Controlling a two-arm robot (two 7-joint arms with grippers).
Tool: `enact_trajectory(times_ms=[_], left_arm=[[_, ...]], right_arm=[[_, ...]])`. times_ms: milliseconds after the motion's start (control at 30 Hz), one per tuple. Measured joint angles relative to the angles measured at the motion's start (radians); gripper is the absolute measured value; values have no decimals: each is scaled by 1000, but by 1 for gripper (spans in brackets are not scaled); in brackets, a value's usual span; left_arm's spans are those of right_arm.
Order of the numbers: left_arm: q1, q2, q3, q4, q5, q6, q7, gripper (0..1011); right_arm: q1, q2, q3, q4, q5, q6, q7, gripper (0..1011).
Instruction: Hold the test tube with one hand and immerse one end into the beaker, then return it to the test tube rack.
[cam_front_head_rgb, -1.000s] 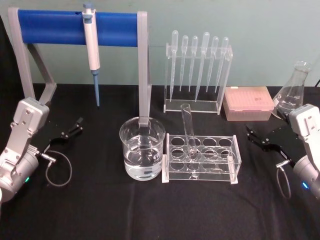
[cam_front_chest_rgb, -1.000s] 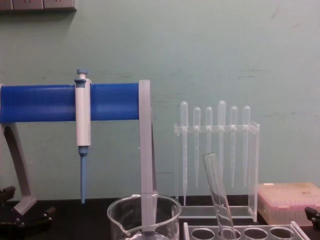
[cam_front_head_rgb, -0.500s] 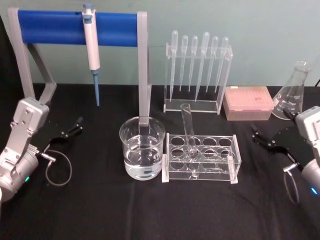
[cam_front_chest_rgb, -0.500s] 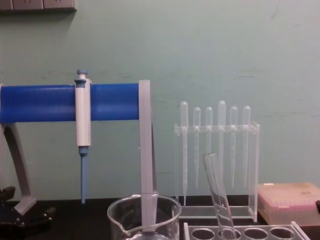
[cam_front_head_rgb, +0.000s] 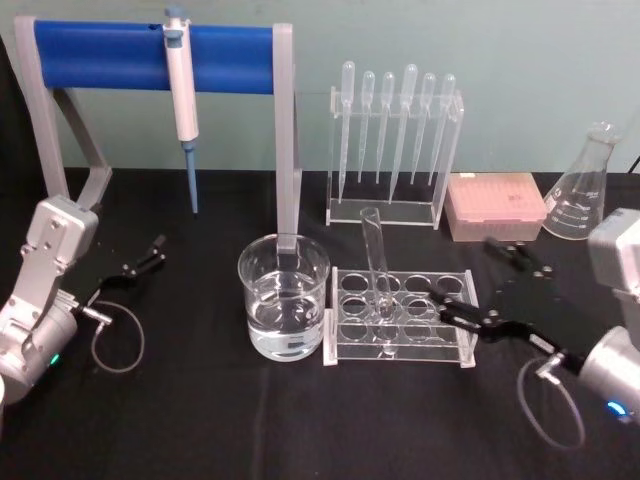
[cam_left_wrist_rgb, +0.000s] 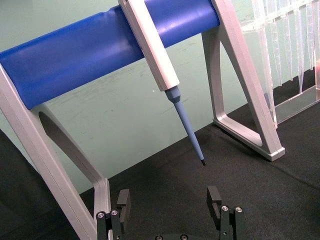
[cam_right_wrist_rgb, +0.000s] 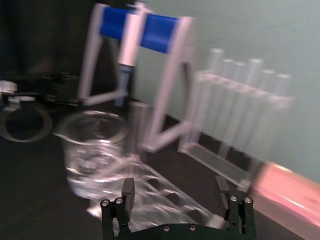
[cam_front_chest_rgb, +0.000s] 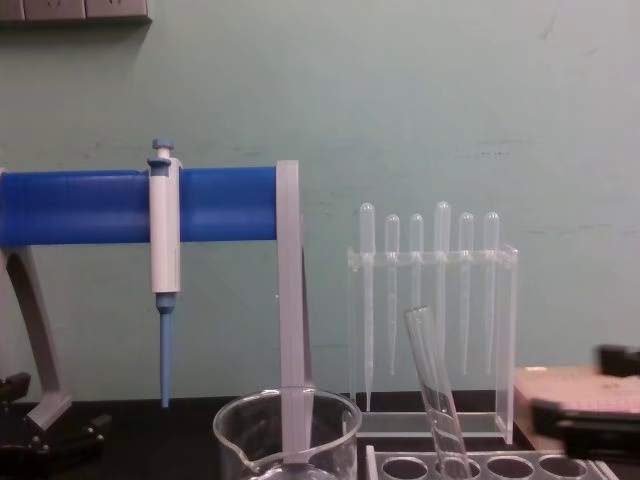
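The test tube (cam_front_head_rgb: 377, 260) leans in a clear rack (cam_front_head_rgb: 404, 335) at the table's middle, its open rim up. It also shows in the chest view as the test tube (cam_front_chest_rgb: 438, 395). The beaker (cam_front_head_rgb: 285, 296), part-filled with clear liquid, stands just left of the rack; its rim shows as the beaker (cam_front_chest_rgb: 287, 425). My right gripper (cam_front_head_rgb: 467, 268) is open over the rack's right end, a short way right of the tube, holding nothing. In its wrist view the right gripper (cam_right_wrist_rgb: 175, 191) faces the blurred rack (cam_right_wrist_rgb: 94, 145). My left gripper (cam_front_head_rgb: 140, 260) rests open at the far left, as the left gripper (cam_left_wrist_rgb: 169, 198) shows.
A blue-barred stand (cam_front_head_rgb: 150, 55) carries a blue-tipped pipette (cam_front_head_rgb: 183, 95) behind the beaker. A clear holder of plastic pipettes (cam_front_head_rgb: 395, 140), a pink tip box (cam_front_head_rgb: 497, 205) and a conical flask (cam_front_head_rgb: 583, 195) line the back right. Black cloth in front lies bare.
My right gripper has swung left from the table's right edge to the rack's right end. The left arm, tube and beaker have not moved.
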Motion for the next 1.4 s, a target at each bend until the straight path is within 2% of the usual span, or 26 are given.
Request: enact_trajectory(times_ms=[100, 200, 333, 500, 600, 700, 933, 1233, 1267, 1367, 1400], left_arm=[[0, 0, 0, 0, 0, 0, 0, 1000], [0, 0, 0, 0, 0, 0, 0, 1000], [0, 0, 0, 0, 0, 0, 0, 1000], [0, 0, 0, 0, 0, 0, 0, 1000], [0, 0, 0, 0, 0, 0, 0, 1000], [0, 0, 0, 0, 0, 0, 0, 1000], [0, 0, 0, 0, 0, 0, 0, 1000], [0, 0, 0, 0, 0, 0, 0, 1000], [0, 0, 0, 0, 0, 0, 0, 1000], [0, 0, 0, 0, 0, 0, 0, 1000], [0, 0, 0, 0, 0, 0, 0, 1000]], right_arm=[[38, -20, -25, 13, 4, 25, 45, 1002], [111, -63, -65, 53, -2, 70, 100, 1002], [183, -109, -99, 108, -15, 123, 140, 1002], [257, -152, -132, 165, -49, 176, 176, 1002], [275, -166, -137, 182, -59, 188, 184, 1002], [286, -183, -135, 197, -65, 197, 188, 970], [283, -210, -110, 208, -64, 211, 188, 803], [263, -217, -84, 192, -62, 213, 191, 489], [260, -217, -82, 189, -62, 212, 191, 489], [245, -213, -70, 170, -58, 211, 191, 367], [242, -212, -67, 165, -57, 210, 191, 367]])
